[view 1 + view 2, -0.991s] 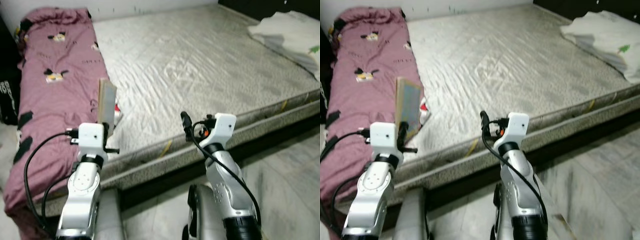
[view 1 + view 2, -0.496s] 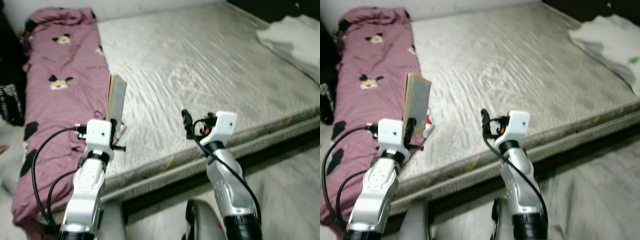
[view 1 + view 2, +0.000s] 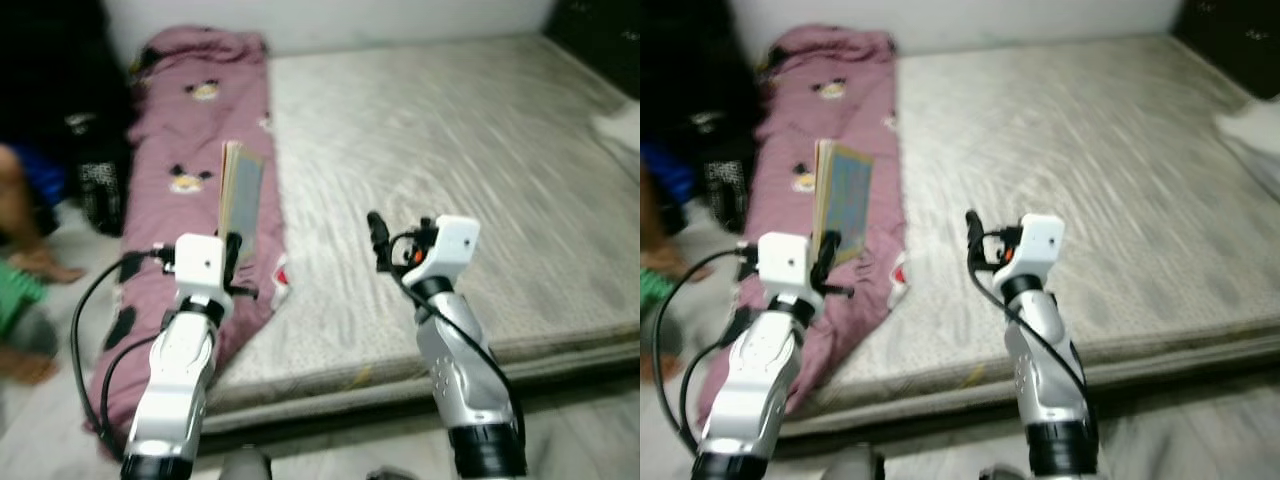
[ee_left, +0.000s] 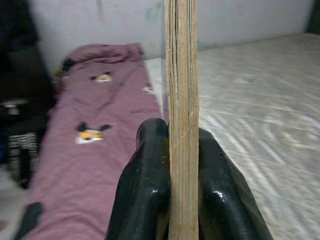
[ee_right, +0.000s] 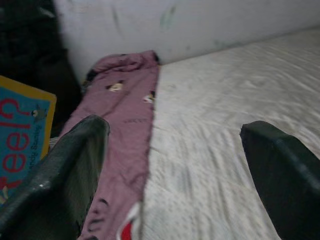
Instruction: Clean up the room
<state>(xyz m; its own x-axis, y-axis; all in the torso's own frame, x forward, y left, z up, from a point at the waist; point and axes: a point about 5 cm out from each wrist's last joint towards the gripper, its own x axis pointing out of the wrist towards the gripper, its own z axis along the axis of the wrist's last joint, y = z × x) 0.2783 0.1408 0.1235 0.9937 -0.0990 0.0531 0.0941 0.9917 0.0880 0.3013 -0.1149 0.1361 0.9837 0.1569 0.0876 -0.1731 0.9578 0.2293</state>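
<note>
Between the left gripper's (image 4: 170,200) black jaws, low in the left wrist view, a thin book (image 3: 240,195) is pinched upright by its lower edge, its page block facing the lens. The right gripper (image 5: 175,165) carries nothing, its jaws spread wide apart. Seen from the head, both arms are raised at the lower middle of the frame, in front of a bare grey mattress (image 3: 470,180). A pink cartoon-print quilt (image 3: 190,170) lies along the mattress's left side. Compared with a second ago, the whole view has swung leftward, bringing a dark area and a person's leg (image 3: 25,225) into the left edge. Probably the robot is turning to carry the book away for stowing.
</note>
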